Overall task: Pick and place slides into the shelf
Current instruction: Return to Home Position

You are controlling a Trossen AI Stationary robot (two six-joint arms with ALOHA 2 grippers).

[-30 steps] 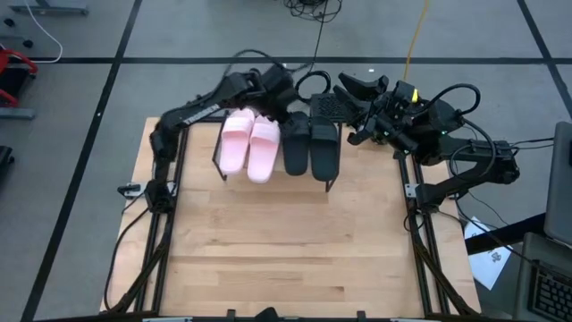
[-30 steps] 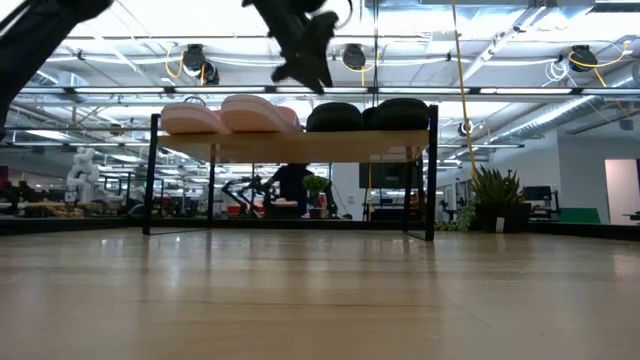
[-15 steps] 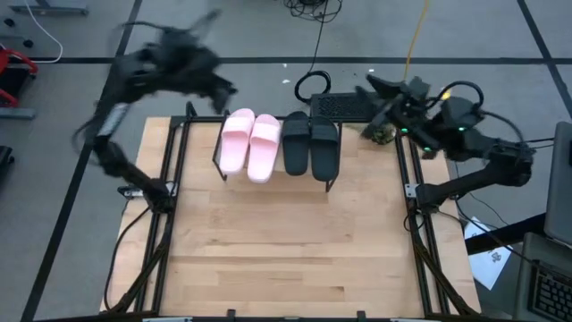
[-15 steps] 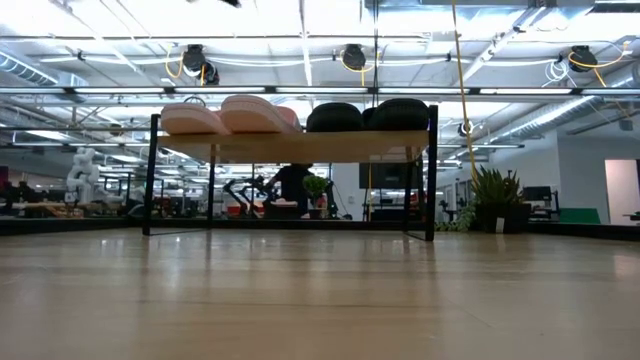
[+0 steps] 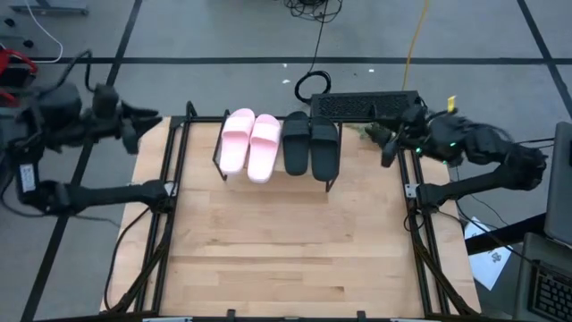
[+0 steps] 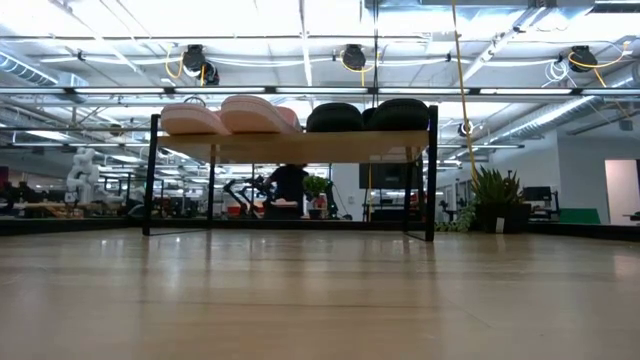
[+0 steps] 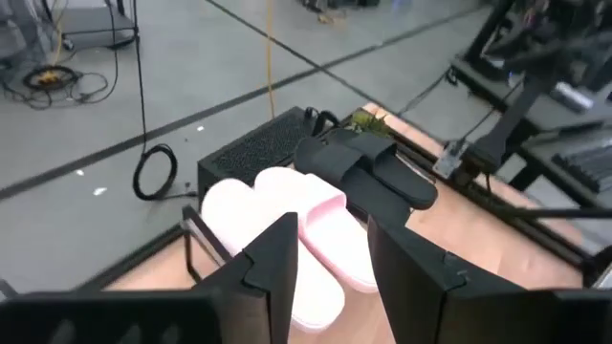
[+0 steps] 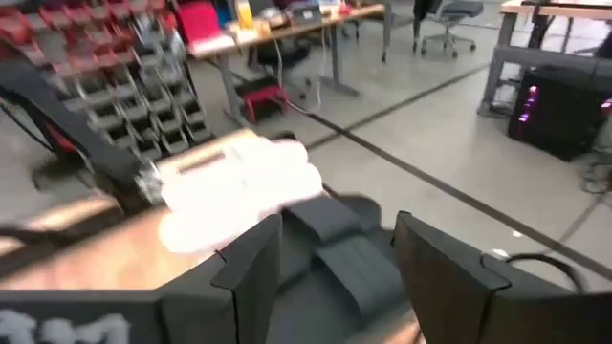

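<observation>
Tooling: left end effector (image 7: 330, 229), fingers spread, empty, beyond the far left corner of the bench (image 5: 286, 250); right end effector (image 8: 337, 225), fingers spread, empty, by the far right edge. Stock: four slides, pink pair (image 5: 250, 143) and black pair (image 5: 311, 145), side by side on the shelf (image 6: 300, 147), none lying on the bench. Handling, as judged: light, soft foam, somewhat yielding, not fragile; best held across the wide strap or by the sole's edge.

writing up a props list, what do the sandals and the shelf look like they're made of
Pink sandals: probably moulded foam or rubber; smooth, matte, one-piece look. Black sandals: same shape and matte surface, likely the same. Shelf: light wooden plank top; thin black legs look like painted metal.
</observation>
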